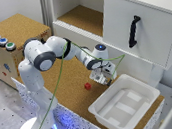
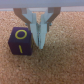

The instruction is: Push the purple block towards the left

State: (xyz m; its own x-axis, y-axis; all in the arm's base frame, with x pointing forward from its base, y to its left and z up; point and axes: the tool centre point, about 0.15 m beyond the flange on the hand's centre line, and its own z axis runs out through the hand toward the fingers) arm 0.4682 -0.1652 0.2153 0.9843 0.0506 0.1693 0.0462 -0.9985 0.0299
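Purple block (image 2: 20, 41), yellow markings on 2 faces, just beside gripper (image 2: 41, 42) pressed together

block (image 2: 20, 41) sits on cork top (image 1: 68, 89) just beside gripper (image 2: 41, 41); bin (image 1: 125, 104) at ext view's right.

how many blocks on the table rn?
1. A purple block sits on the cork table, on the exterior view's left of the gripper. It lies beside the gripper's fingers in the wrist view; the exterior view shows it as red. Others may be hidden.
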